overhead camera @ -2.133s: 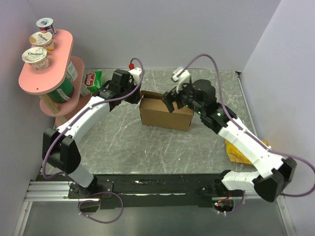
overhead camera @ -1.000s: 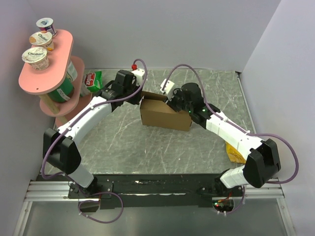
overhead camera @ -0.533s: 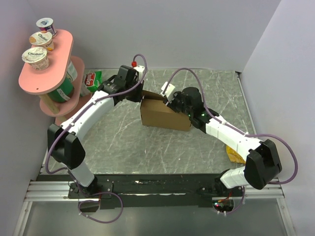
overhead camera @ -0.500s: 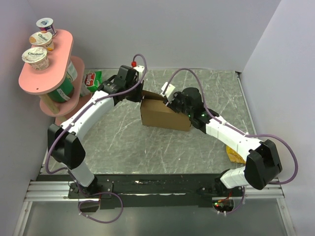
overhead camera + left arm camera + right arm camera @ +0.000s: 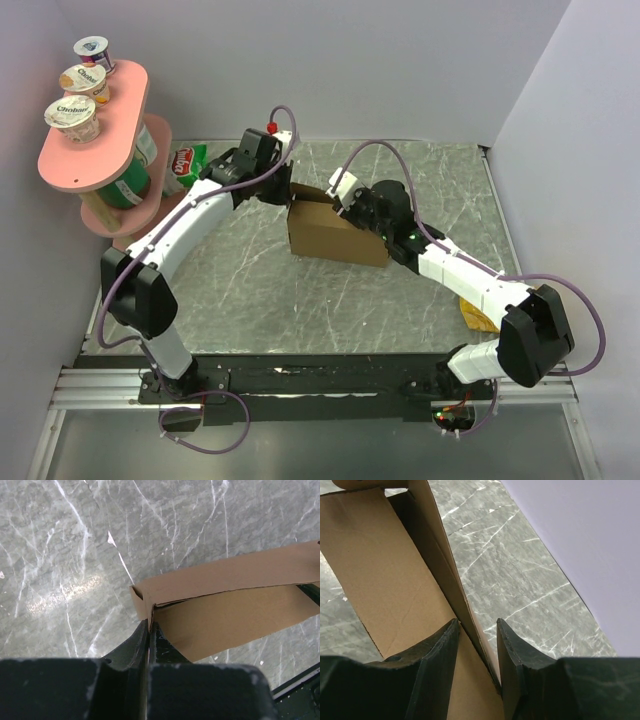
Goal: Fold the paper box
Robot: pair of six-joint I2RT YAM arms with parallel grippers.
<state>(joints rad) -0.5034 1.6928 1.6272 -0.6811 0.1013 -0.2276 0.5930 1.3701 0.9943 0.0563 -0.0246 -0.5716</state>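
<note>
The paper box (image 5: 335, 238) is a brown cardboard shape standing half-formed in the middle of the table, its walls raised. My left gripper (image 5: 287, 193) is at its back left corner. In the left wrist view the left gripper (image 5: 149, 624) is shut on the thin corner edge of the paper box (image 5: 240, 610). My right gripper (image 5: 345, 212) reaches over the box's back edge. In the right wrist view the right gripper (image 5: 476, 622) stands open astride an upright wall of the paper box (image 5: 380, 570), with one finger inside touching the wall and a gap at the outer finger.
A pink two-tier stand (image 5: 95, 150) with yogurt cups sits at the far left. A green snack bag (image 5: 187, 162) lies beside it. A yellow bag (image 5: 478, 312) lies under the right arm. Grey walls close in at the back and right.
My left arm has swung slightly back and to the right, still pinching the box corner. The box has edged a little to the right. My right gripper has come down and partly closed.
</note>
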